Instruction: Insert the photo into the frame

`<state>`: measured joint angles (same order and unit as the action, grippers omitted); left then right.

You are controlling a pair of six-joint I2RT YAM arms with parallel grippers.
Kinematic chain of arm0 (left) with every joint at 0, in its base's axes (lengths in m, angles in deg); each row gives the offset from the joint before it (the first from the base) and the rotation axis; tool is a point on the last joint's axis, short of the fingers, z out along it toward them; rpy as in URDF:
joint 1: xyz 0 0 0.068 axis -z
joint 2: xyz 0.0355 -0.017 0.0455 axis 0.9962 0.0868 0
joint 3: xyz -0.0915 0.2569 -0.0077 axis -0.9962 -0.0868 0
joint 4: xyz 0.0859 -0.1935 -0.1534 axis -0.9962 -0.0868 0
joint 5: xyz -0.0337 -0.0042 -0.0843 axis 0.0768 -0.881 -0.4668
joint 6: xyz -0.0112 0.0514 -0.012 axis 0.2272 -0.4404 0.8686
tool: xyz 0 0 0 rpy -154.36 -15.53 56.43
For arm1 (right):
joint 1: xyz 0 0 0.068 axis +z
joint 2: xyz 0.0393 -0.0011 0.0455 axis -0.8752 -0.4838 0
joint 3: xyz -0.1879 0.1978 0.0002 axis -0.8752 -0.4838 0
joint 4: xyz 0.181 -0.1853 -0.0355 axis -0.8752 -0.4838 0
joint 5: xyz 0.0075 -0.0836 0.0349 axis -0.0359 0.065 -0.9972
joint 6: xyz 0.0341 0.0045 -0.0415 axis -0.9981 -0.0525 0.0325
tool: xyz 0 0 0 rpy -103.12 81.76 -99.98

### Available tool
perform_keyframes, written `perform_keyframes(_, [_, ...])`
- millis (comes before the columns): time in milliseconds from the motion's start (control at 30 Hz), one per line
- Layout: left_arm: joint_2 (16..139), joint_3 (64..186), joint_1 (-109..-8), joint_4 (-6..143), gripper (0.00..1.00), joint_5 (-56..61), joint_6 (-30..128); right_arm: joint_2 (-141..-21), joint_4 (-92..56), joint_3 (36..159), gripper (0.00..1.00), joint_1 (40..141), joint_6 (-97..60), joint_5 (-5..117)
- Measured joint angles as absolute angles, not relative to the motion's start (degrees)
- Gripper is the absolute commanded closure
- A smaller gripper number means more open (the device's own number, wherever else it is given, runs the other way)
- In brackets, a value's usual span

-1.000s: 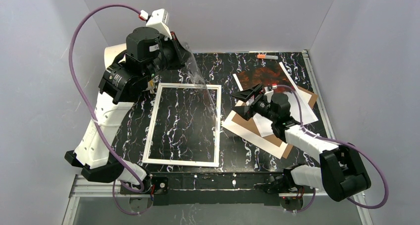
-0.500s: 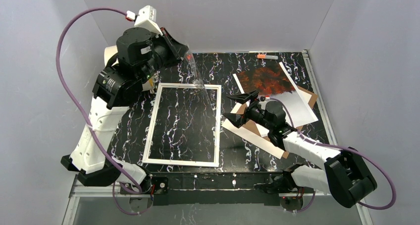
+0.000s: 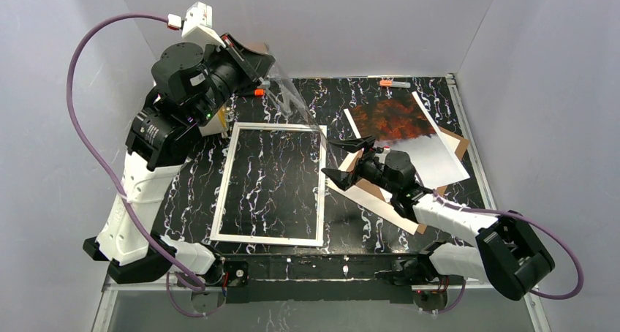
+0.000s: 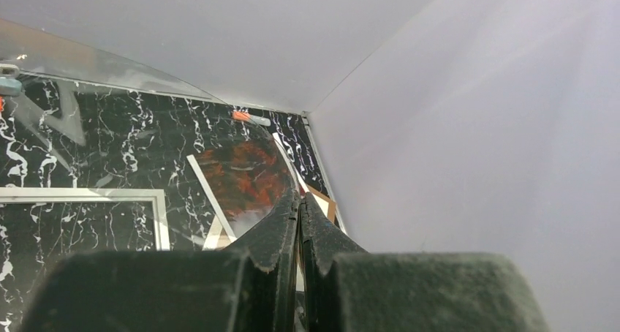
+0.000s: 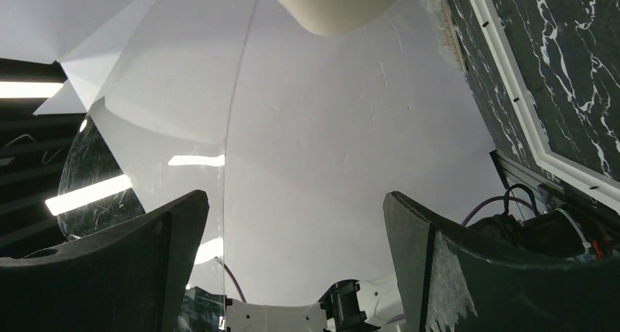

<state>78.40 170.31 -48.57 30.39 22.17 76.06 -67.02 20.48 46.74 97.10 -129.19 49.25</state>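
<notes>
Clear glossy glazing (image 3: 294, 102), thin and floppy, bows above the far edge of the frame (image 3: 267, 240), pinched in the clenched left gripper (image 4: 298, 204); best carry it well aside of the frame, its low corner lifted clear. The thin white frame lies flat on the marbled table (image 3: 329, 98), the matte red-and-grey photo (image 3: 413, 134) right of it, the empty right gripper (image 3: 347, 160) gaping between.

Black marbled table (image 3: 343, 102) carries frame (image 3: 223, 182), stacked sheets (image 3: 365, 193), pen (image 3: 395, 84).

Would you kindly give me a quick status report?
Left gripper shut on clear sheet, raised above frame. Right gripper open, empty. Photo lies right of frame.
</notes>
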Motion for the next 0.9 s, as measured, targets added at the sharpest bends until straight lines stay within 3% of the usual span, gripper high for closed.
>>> perform_keyframes(233, [78.1,169.5,-48.6,31.3,1.00,20.9,77.7,-71.3,25.6,48.8,0.03,97.8,-130.9,52.3])
perform_keyframes(433, [75.2,167.9,-48.6,31.9,1.00,20.5,78.8,-75.7,32.2,51.7,0.16,97.8,-131.5,53.9])
perform_keyframes(700, [70.9,166.2,-48.6,31.9,1.00,20.5,79.4,-76.6,37.3,52.2,0.24,97.9,-131.7,54.5])
perform_keyframes(900, [69.2,164.0,-48.6,32.1,1.00,20.5,80.3,-76.6,39.8,53.0,0.43,97.9,-131.7,55.1])
